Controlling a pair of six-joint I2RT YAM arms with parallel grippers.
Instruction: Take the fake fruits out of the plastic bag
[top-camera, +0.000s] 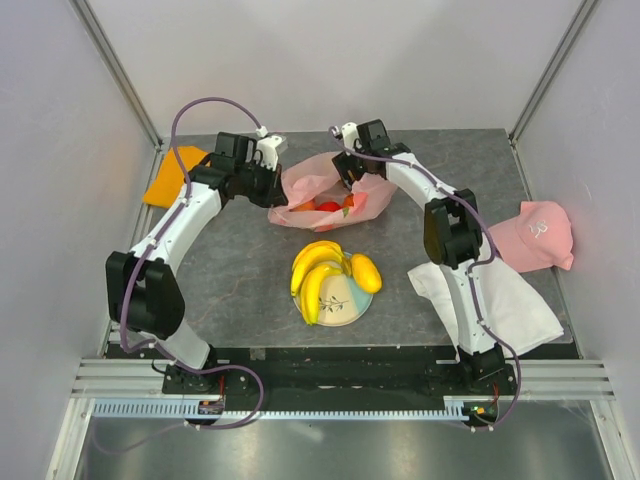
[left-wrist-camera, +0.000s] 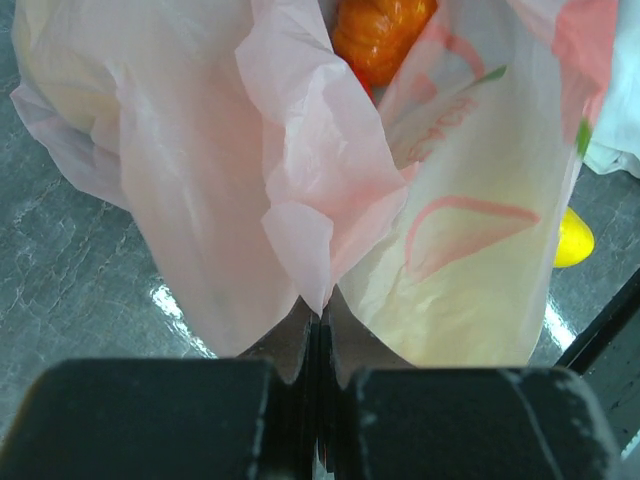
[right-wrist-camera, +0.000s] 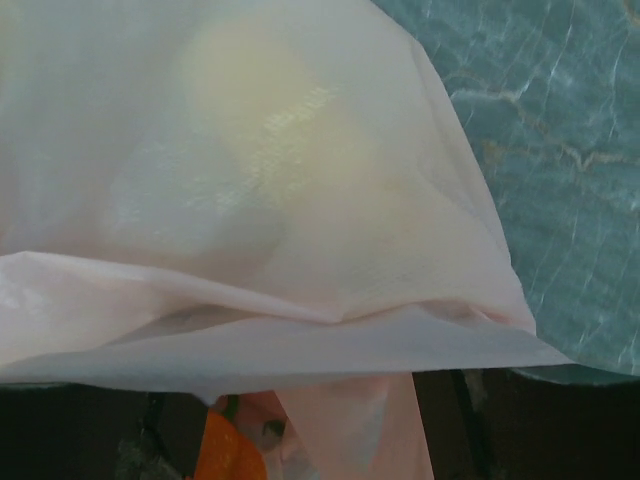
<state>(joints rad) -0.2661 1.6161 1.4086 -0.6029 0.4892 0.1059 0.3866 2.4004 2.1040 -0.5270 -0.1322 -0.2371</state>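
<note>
The pink plastic bag (top-camera: 330, 195) lies at the back middle of the table, with red (top-camera: 328, 206) and orange (top-camera: 347, 203) fruits in its mouth. My left gripper (top-camera: 270, 185) is shut on a fold of the bag's left edge (left-wrist-camera: 320, 300); an orange fruit (left-wrist-camera: 380, 35) shows inside beyond it. My right gripper (top-camera: 350, 178) is at the bag's right rim. In the right wrist view the bag film (right-wrist-camera: 280, 200) drapes over its fingers and hides them; an orange fruit (right-wrist-camera: 225, 450) peeks out below. A banana bunch (top-camera: 318, 272) and a yellow fruit (top-camera: 365, 272) lie on a plate (top-camera: 340, 310).
A folded orange cloth (top-camera: 175, 175) lies at the back left. A pink cap (top-camera: 535, 235) and a white cloth (top-camera: 490, 290) lie on the right beside the right arm. Metal frame posts stand at the back corners.
</note>
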